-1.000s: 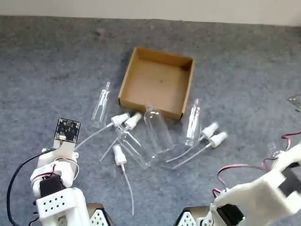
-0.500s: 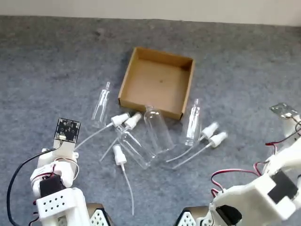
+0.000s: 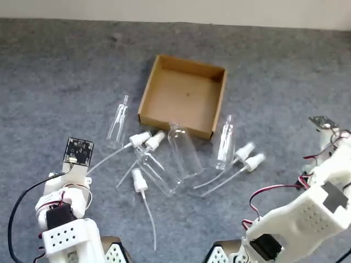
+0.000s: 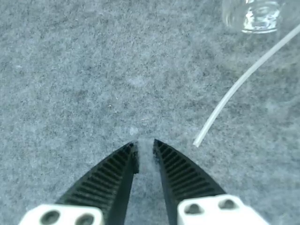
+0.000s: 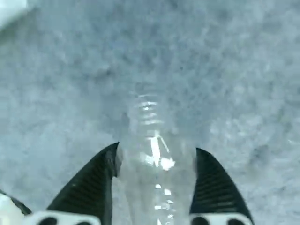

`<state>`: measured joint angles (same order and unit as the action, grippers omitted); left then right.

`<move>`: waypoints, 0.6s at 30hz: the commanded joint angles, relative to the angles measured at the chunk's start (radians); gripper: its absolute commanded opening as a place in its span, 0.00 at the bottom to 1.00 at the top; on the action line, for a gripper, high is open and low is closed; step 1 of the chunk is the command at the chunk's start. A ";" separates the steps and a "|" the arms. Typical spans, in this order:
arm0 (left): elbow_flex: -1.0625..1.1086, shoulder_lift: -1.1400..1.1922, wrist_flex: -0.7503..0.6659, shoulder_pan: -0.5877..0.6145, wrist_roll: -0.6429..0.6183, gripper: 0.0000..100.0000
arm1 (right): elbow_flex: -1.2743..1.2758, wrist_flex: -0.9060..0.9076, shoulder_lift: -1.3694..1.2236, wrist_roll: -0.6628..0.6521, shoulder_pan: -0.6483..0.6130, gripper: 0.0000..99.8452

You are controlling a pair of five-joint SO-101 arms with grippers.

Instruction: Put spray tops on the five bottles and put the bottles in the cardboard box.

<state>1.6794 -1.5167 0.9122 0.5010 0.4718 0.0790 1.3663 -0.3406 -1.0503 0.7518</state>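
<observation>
A cardboard box (image 3: 186, 93) stands open at the table's far middle. Clear bottles lie near its front: one at the left (image 3: 118, 121), two in the middle (image 3: 184, 149) (image 3: 156, 170), one at the right (image 3: 225, 141). White spray tops with long tubes lie among them (image 3: 141, 137) (image 3: 139, 179) (image 3: 254, 161). My right gripper (image 5: 154, 157) is closing on another clear bottle (image 5: 154, 140), lying on bare carpet, neck pointing away from the wrist. My left gripper (image 4: 146, 144) is shut with nothing in it, low over the carpet, near a tube's end (image 4: 234, 89) and a bottle's base (image 4: 253, 14).
Grey carpet (image 3: 66, 71) covers the whole table. The left arm (image 3: 66, 219) stands at the near left, the right arm (image 3: 307, 211) at the near right edge. Open carpet lies to the left and right of the box.
The right arm has come down and swung in from the right edge, its wrist board now farther left in the high view. The left arm and the things on the carpet have not moved.
</observation>
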 commanded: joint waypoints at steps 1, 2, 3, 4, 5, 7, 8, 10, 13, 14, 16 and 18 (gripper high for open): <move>0.019 -0.008 -0.014 -0.004 0.011 0.01 | -0.050 -0.002 0.015 0.161 -0.070 0.04; 0.004 -0.008 -0.011 -0.002 0.011 0.01 | -0.061 -0.001 0.015 0.207 -0.093 0.04; -0.019 -0.008 -0.008 -0.007 0.009 0.01 | -0.079 0.007 0.013 0.256 -0.114 0.04; -0.047 -0.001 0.000 -0.012 0.009 0.01 | -0.102 0.022 0.012 0.302 -0.133 0.04; -0.090 0.001 0.018 -0.018 0.008 0.02 | -0.127 0.038 0.012 0.348 -0.151 0.04; -0.206 0.007 0.103 -0.054 0.008 0.02 | -0.171 0.064 0.012 0.428 -0.188 0.04; -0.275 0.018 0.163 -0.081 0.008 0.02 | -0.194 0.070 0.010 0.460 -0.203 0.04; -0.426 0.074 0.281 -0.159 0.008 0.07 | -0.225 0.070 0.007 0.516 -0.226 0.04; -0.659 0.260 0.413 -0.300 0.009 0.12 | -0.242 0.065 0.007 0.548 -0.245 0.04; -0.739 0.335 0.442 -0.348 0.009 0.11 | -0.240 0.061 0.007 0.551 -0.245 0.04; -0.891 0.504 0.483 -0.433 0.009 0.09 | -0.242 0.059 0.005 0.551 -0.239 0.04; -1.029 0.680 0.502 -0.499 0.009 0.09 | -0.242 0.059 0.005 0.549 -0.229 0.04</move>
<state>0.8999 -1.0856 1.3832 0.1128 0.4749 -0.1020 1.4200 -0.3483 -0.5102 0.5217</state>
